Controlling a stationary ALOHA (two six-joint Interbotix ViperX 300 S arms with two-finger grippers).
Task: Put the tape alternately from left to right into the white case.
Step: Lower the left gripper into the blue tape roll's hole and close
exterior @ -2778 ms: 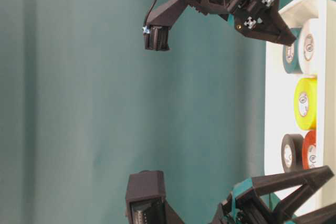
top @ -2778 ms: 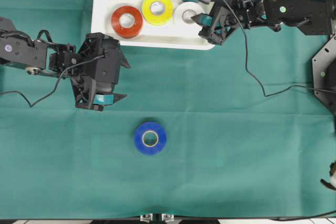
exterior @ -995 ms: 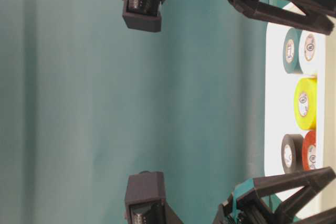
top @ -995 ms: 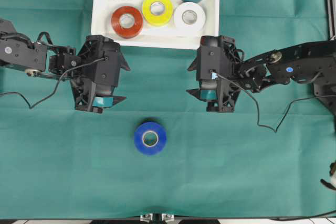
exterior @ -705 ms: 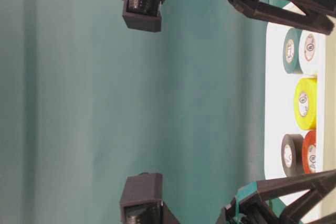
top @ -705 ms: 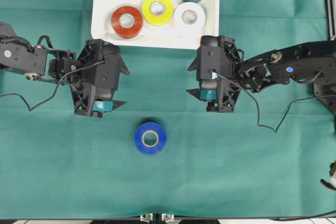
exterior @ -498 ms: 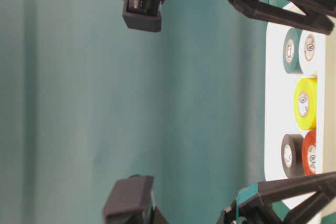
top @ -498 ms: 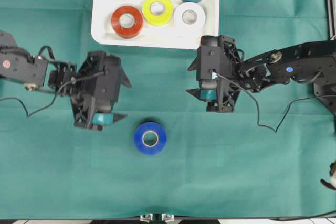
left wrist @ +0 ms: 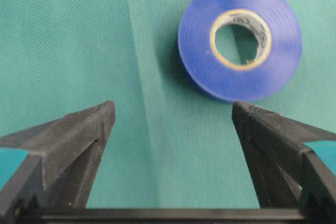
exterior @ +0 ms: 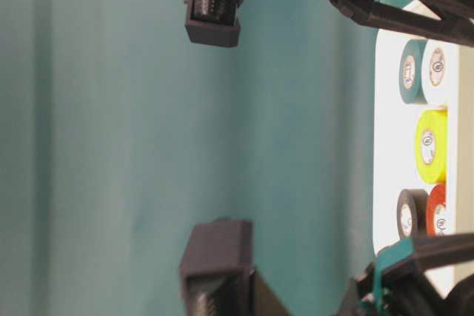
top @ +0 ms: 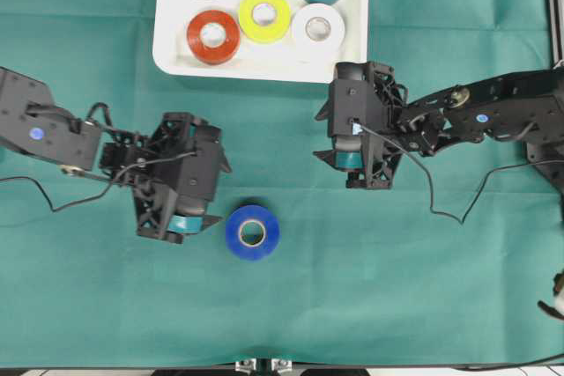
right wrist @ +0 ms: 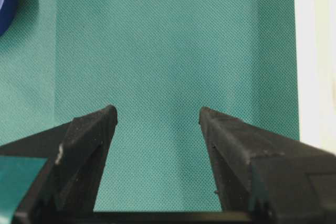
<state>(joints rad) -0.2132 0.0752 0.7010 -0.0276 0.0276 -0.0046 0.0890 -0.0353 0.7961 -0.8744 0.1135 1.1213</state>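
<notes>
Glossy blue tape (left wrist: 240, 39) on woven cloth (left wrist: 79, 40)

Both arms are built of matt black housings with angular, faceted shells. The left arm (top: 53, 134) carries a small round blue marker; the right arm (top: 493, 116) shows a blue dot and a pale round fastener. A thin black cable loops loosely from each arm to its wrist block. The left gripper (left wrist: 170, 129) and right gripper (right wrist: 157, 116) have wedge-shaped black fingers with a fine-grained surface, backed by teal inserts. Ribbed black blocks show in the table-level view.
</notes>
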